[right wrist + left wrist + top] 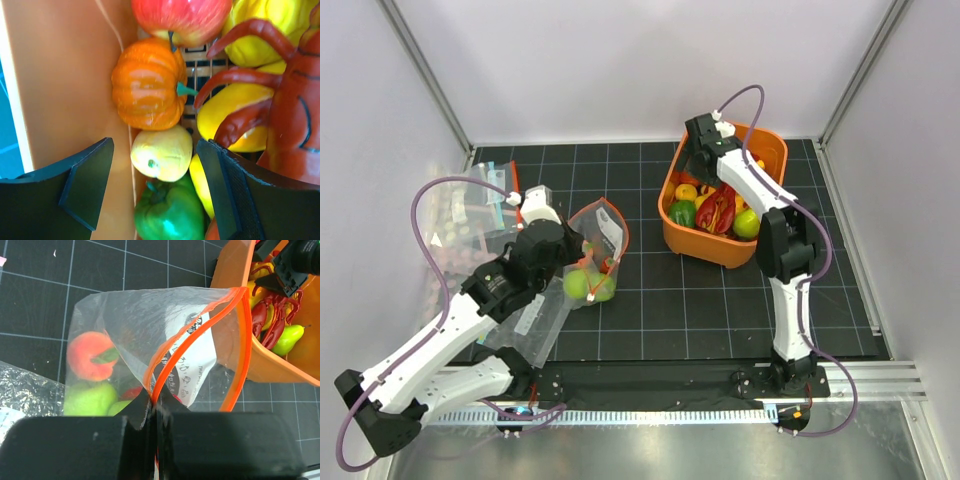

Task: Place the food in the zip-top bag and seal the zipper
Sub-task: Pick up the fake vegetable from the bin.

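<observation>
Left gripper (152,412) clamps the bag's (125,325) zipper (243,340), propping the mouth open toward the basket (65,75), where the right gripper (155,150), spread wide and empty, straddles a lemon (162,155).

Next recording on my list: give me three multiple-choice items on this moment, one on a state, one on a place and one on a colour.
1. The left end effector is
A. open above the mat
B. shut on the zipper of the zip-top bag
C. shut on a spoon

2. The right end effector is
A. over the bag's mouth
B. inside the orange bin
C. parked at its base

3. The ribbed pumpkin in the bin is
A. orange
B. purple
C. white

Answers:
1 B: the left wrist view shows it pinching the orange-red strip.
2 B: the bin's orange wall runs beside it in the right wrist view.
3 A: its skin is orange, with a green stem.
</observation>
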Action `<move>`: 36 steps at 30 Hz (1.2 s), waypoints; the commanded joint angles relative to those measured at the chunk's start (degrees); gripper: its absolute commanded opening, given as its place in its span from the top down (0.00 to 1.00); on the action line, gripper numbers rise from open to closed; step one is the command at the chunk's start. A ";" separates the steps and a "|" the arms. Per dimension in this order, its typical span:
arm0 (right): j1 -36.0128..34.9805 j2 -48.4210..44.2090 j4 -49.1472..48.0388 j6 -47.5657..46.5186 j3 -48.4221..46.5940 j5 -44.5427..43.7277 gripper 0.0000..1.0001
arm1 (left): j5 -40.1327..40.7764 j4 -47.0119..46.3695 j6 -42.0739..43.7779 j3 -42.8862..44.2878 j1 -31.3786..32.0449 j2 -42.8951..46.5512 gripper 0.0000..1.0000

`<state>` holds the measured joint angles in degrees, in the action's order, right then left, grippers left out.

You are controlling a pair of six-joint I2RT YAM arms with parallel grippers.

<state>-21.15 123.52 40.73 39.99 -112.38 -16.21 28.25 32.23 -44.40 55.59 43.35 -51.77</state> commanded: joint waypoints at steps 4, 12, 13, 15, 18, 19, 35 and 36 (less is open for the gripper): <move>0.23 3.29 -0.39 5.09 -6.27 -2.95 0.22 | 1.54 -1.29 2.74 2.77 -0.20 0.97 0.98; 0.40 8.48 -1.26 8.09 -9.18 -4.18 0.19 | 1.63 -1.20 2.74 0.92 -0.29 2.20 0.98; 0.58 8.84 -1.62 8.70 -9.35 -3.75 0.18 | 1.72 -1.03 2.57 0.83 -0.29 2.63 0.98; 1.10 10.59 -1.45 9.58 -10.40 -3.22 0.16 | 1.90 -0.94 2.13 0.13 -0.29 3.07 0.98; 1.20 12.00 -2.84 10.81 -10.67 -2.95 0.14 | 2.33 -1.03 1.95 -0.57 -0.20 3.52 0.97; 1.20 12.09 -3.63 10.90 -10.58 -2.69 0.17 | 2.51 -1.11 2.04 -0.66 -0.20 3.52 0.97; 3.04 17.01 -8.91 6.51 -11.11 -9.10 0.07 | 1.37 -0.94 1.25 -4.26 -0.20 6.06 0.98; 2.95 16.93 -10.31 5.11 -9.63 -9.45 0.06 | 1.37 -0.85 1.07 -4.61 -0.20 6.59 0.98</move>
<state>-19.20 137.56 29.15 48.66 -123.20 -20.91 29.08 32.27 -42.48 51.51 43.35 -47.33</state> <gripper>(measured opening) 0.931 0.028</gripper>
